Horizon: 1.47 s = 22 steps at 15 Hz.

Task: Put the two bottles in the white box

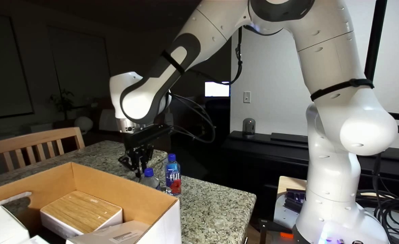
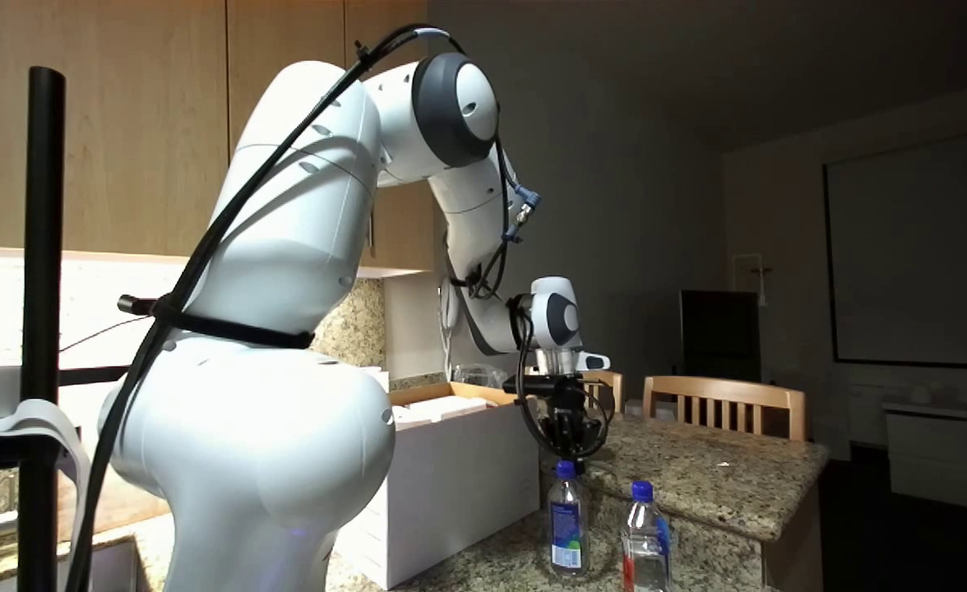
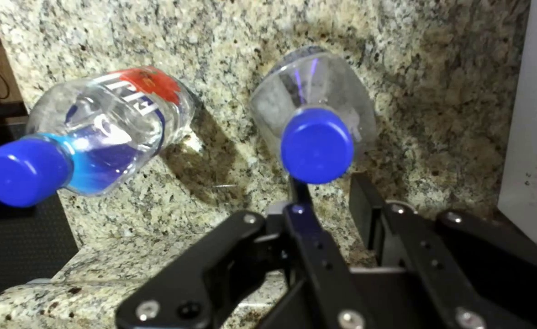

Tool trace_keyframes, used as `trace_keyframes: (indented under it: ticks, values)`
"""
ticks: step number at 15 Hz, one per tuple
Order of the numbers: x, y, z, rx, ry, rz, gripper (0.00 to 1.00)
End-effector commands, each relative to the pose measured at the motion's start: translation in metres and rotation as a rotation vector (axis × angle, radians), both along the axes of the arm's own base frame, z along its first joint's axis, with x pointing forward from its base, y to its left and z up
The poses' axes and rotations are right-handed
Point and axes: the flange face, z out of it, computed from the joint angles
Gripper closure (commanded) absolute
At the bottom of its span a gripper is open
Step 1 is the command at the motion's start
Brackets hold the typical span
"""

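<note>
Beside the white box (image 2: 467, 489), upright on the granite surface (image 3: 223, 50), stood a plainer bottle (image 2: 566, 526) and, farther from the box, a red-flowered bottle (image 3: 108, 128), neither of them inside it yet. The gripper (image 3: 329, 189) was at the plainer bottle, close by its blue cap (image 3: 317, 145). Its fingers (image 3: 365, 203) were parted, with the surface showing between them and nothing held. In the wrist view the cap hid part of one fingertip, so the tips seemed to hang below the cap, to one side; whether they touched the bottle could not be told.

The step in hand looked to be the first pickup, at the lining-up stage. The next move called for a sideways advance, slightly corrected, to bring the neck between the fingers, then a firm close. After that, the bottle would need lifting until its base cleared the box wall, then lowering in near the wood-topped block (image 1: 84, 210) and flat package (image 1: 108, 234). The red-flowered bottle would ask for the same round.
</note>
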Motion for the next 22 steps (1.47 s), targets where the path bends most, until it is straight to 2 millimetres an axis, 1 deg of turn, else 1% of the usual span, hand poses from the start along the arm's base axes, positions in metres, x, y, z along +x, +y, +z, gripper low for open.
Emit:
trace_keyframes:
  ticks: [1,5,6,8,13,14,15,18,19,20,22]
  values:
    - [-0.008,-0.005,0.002,-0.044,0.046,-0.029,0.41]
    - [-0.014,-0.011,-0.002,-0.049,0.083,-0.039,0.16]
    - [-0.015,-0.011,-0.002,-0.051,0.083,-0.04,0.54]
    - [-0.016,-0.011,-0.001,-0.046,0.075,-0.042,0.55]
    - [-0.017,-0.008,0.003,-0.042,0.078,-0.038,0.88]
    - [-0.018,-0.007,0.005,-0.041,0.076,-0.037,0.89]
    - [-0.019,-0.007,0.006,-0.04,0.079,-0.037,0.93]
    - [-0.022,-0.009,0.008,-0.047,0.082,-0.042,0.97]
    - [-0.023,-0.01,0.008,-0.047,0.087,-0.047,0.71]
    - [-0.024,-0.011,0.008,-0.048,0.092,-0.049,0.7]
    - [-0.027,-0.013,0.008,-0.039,0.098,-0.05,0.58]
